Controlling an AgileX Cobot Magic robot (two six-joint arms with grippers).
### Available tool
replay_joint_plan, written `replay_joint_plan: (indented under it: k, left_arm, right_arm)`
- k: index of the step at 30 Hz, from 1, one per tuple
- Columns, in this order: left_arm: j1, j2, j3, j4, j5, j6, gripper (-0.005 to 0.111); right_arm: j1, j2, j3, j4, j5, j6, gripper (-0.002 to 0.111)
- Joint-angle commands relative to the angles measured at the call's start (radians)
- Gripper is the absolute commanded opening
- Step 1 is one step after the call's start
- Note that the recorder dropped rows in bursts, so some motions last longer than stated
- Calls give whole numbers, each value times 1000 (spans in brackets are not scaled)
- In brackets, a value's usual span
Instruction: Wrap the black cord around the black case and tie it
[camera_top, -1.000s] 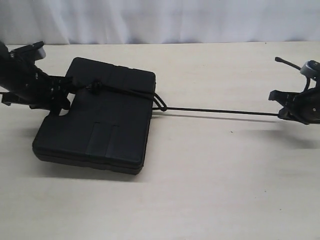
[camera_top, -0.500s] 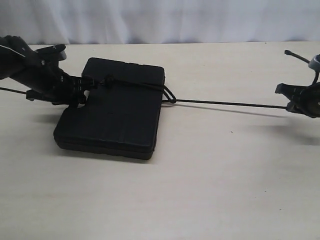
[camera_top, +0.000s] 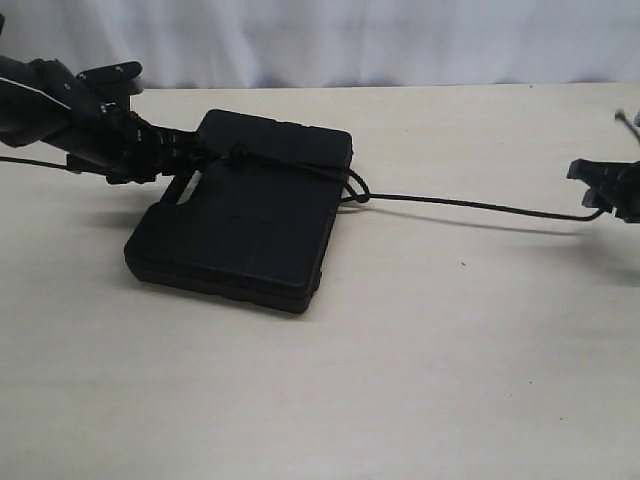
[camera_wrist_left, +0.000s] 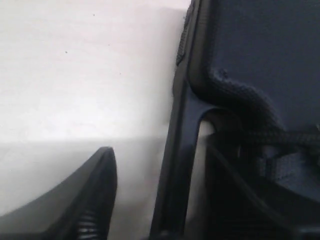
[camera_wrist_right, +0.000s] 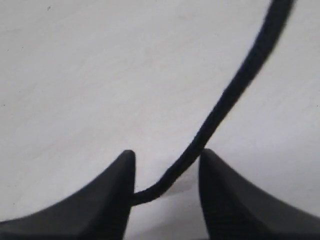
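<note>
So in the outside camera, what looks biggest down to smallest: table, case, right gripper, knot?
1. table
2. case
3. right gripper, though the picture edge cuts it off
4. knot on the case

The black case (camera_top: 240, 225) looks like moulded black plastic with a matt, low-sheen surface. The black cord (camera_top: 470, 206) is a braided textile rope, dull and slightly rough in its weave. The table (camera_top: 400, 380) has a pale, smooth, matt top with a faint wood-like grain, and the right gripper (camera_wrist_right: 167, 152) has fingers (camera_wrist_right: 107, 200) of smooth, matt black plastic.
</note>
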Motion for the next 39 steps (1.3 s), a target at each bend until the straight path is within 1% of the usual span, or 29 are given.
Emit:
replay_joint_plan:
  k: [1,3,4,5,6,7,8,9,10,11,12,13,14,15,16,17,18,19,20,22,23,25,27,28,29,32,34,36,39]
  left_arm:
    - [0,-98,-7,135,61,-9,51]
    - [5,-197,-7,248,111,-17,51]
    - [8,-234,-7,270,125,-18,51]
    - [21,-307,-7,279,168,-21,49]
    - [28,-341,-7,279,196,-23,45]
    - [39,-398,-7,277,267,-50,28]
    - [41,-425,-7,277,318,-50,18]
    - [39,-472,-7,308,423,-48,2]
    - [39,-519,-7,347,552,-48,0]
    - [39,-543,-7,363,619,-56,0]
    - [39,-591,5,414,724,-87,0]
    - [39,-624,20,445,766,-103,0]
    - [39,-698,72,485,801,-119,0]
    - [39,-749,109,494,805,-123,0]
    - [39,-860,195,503,805,-123,0]
    - [39,-920,239,503,805,-123,0]
    - [39,-1035,314,503,776,-123,0]
    - [39,-1087,346,503,752,-123,0]
    - [39,-1169,390,491,705,-121,0]
    - [39,-1280,457,442,607,-84,0]
    - [39,-1350,498,381,548,-18,0]
    - [39,-1486,575,219,439,167,0]
    - [39,-1607,670,4,315,375,0]
    - [39,-1649,710,-80,262,450,0]
    - [39,-1693,760,-206,192,541,0]
    - [39,-1754,896,-491,-52,769,0]
    - [39,-1748,960,-635,-203,798,0]
    - [39,-1748,1002,-684,-289,795,0]
    - [39,-1748,1034,-682,-365,795,0]
  right_arm:
    - [-19,-65,-2,-54,30,-13,66]
    - [-39,-149,-2,-85,89,13,64]
    - [-47,-181,-2,-108,116,31,62]
    - [-47,-239,-2,-196,177,70,54]
    - [-44,-268,-2,-253,219,108,47]
    - [-21,-317,-2,-337,299,160,32]
    - [-4,-341,-2,-388,342,167,23]
    - [46,-386,-2,-484,419,203,4]
    - [93,-421,-2,-595,496,323,5]
    - [119,-438,-2,-670,537,410,5]
    - [171,-468,-2,-855,626,573,5]
    - [202,-483,-2,-947,686,654,5]
    - [261,-516,13,-1088,787,772,5]
    - [289,-540,29,-1143,829,802,5]
    - [331,-604,69,-1200,863,820,5]
    - [348,-642,95,-1211,861,833,5]
    - [370,-721,148,-1203,831,835,5]
    - [380,-760,170,-1198,811,835,5]
    - [390,-812,198,-1191,780,835,5]
    - [408,-928,252,-1173,712,834,5]
    - [420,-989,284,-1165,667,833,5]
    - [443,-1103,344,-1147,565,833,5]
    - [466,-1232,399,-1110,454,833,5]
    - [473,-1282,420,-1090,409,833,5]
    - [482,-1340,448,-1065,347,833,5]
    - [504,-1469,552,-1044,118,827,5]
    - [504,-1511,641,-1044,-65,827,5]
    - [504,-1538,708,-1044,-173,827,5]
    - [504,-1570,773,-1044,-190,827,5]
